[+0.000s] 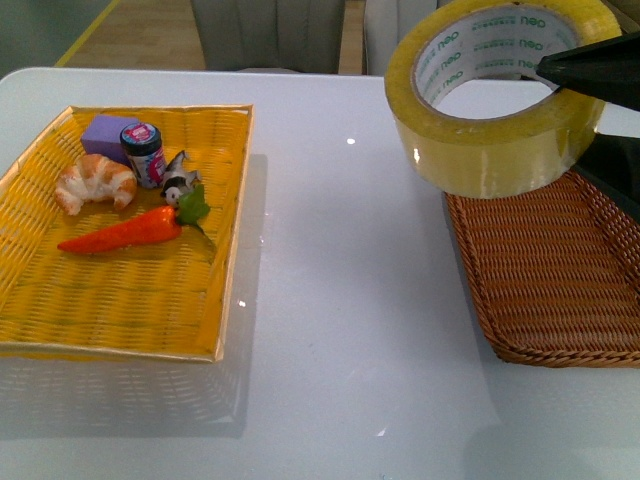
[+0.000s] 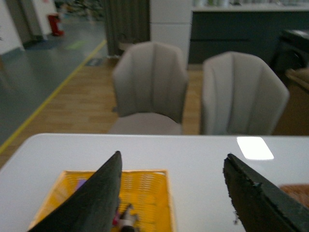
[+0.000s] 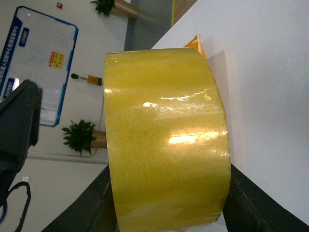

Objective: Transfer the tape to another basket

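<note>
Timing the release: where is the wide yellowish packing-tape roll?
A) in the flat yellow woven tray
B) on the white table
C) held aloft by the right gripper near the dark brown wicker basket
C: the right gripper clamps the tape roll in mid-air by the basket.

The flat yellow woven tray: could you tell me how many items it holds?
5: purple block at the back, small pink-lidded jar beside it, tan croissant in front, black-and-white figurine right of the jar, orange toy carrot nearest.

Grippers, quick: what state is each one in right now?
Left gripper: open, holding nothing.
Right gripper: closed on the tape.
</note>
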Robot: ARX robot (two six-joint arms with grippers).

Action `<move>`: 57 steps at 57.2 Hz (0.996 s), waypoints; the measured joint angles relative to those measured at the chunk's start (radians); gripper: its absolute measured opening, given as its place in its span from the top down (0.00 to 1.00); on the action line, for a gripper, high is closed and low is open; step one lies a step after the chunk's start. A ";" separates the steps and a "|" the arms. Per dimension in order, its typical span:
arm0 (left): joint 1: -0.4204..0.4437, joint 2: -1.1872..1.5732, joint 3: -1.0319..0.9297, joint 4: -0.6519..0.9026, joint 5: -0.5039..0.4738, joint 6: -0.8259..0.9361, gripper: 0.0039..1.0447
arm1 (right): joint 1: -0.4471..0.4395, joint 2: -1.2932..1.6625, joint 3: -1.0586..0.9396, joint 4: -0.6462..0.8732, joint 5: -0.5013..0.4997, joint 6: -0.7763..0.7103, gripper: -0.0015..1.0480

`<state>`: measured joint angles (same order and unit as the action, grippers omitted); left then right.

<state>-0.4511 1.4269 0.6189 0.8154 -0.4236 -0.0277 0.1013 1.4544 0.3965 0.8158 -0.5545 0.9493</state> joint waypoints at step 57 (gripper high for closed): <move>0.440 -0.715 -0.602 -0.127 0.413 0.019 0.99 | -0.267 0.623 0.439 -0.078 0.167 0.076 0.54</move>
<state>-0.0109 0.7124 0.0174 0.6884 -0.0105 -0.0086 -0.1654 2.0773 0.8356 0.7376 -0.3874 1.0248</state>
